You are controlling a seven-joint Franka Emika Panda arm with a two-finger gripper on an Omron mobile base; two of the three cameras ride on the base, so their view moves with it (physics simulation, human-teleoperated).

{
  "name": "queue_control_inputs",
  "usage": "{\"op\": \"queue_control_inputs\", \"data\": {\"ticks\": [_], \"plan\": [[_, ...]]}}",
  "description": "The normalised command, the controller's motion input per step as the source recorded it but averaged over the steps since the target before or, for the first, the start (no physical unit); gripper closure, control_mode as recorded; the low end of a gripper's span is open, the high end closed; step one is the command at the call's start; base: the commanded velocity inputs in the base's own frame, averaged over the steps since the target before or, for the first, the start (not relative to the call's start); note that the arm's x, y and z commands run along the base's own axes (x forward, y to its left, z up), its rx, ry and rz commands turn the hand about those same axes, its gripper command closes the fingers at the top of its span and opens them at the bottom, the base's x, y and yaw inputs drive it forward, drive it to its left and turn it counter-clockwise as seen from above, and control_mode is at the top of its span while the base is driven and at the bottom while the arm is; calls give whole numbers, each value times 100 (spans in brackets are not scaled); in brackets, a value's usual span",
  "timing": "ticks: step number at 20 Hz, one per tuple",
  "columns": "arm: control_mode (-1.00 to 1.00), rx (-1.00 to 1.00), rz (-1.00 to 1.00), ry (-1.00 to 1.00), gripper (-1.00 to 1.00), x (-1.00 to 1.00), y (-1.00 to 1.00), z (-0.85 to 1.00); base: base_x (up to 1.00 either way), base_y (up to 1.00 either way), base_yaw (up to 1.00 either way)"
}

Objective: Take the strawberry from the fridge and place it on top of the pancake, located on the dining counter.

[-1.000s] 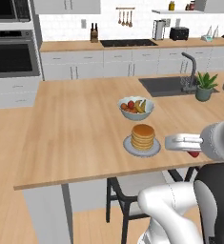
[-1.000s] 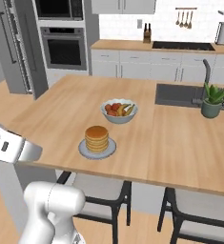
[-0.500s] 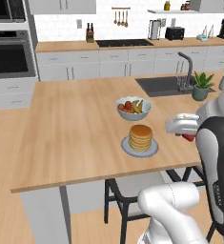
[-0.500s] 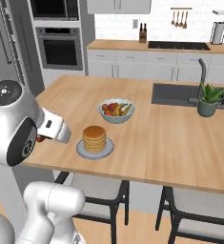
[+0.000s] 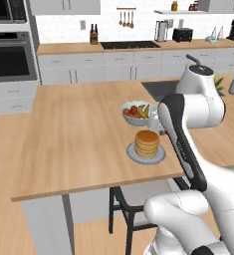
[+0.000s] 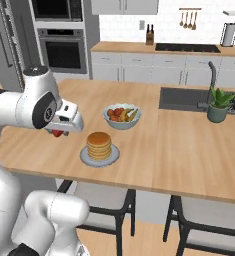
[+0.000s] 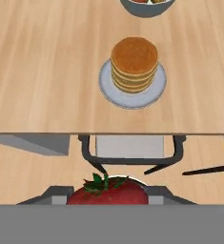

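Strawberry, red with a green leafy cap, sat at the bottom centre of the hand view, pressed between the gripper fingers, whose grey pads showed on either side of it; the jaws were closed down to the berry's width. In the right base view the same berry appeared as a small red spot tucked under the gripper at the left centre of the frame, held in the air above the near left part of the dining counter.

The pancake stack stood on its round grey plate just right of the gripper in that view, close to the counter's front edge, and apart from the berry. In the hand view the pancake lay in the upper centre, with the plate rim around it and the counter's front edge running across the middle of the frame below it. A white fruit bowl with red and yellow fruit stood just behind the stack.

In the left base view the pancake sat at centre frame with the bowl above it, and the white arm rose on the right, covering the hand. A black-legged stool stood under the counter edge below the plate. A sink and a small potted plant occupied the right of the right base view.
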Motion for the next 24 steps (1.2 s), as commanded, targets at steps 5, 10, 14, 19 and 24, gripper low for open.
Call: {"op": "queue_control_inputs", "data": {"ticks": [5,10,14,19,24], "plan": [[-100,-6,0,6,100,89,-4,-47,0,0,0],[-100,4,0,-5,100,67,-52,-44,0,0,0],[-100,0,0,-12,100,62,-17,-33,0,0,0],[-100,0,0,-5,100,45,-7,-38,0,0,0],[-100,0,-1,0,100,64,1,-27,0,0,0]]}}
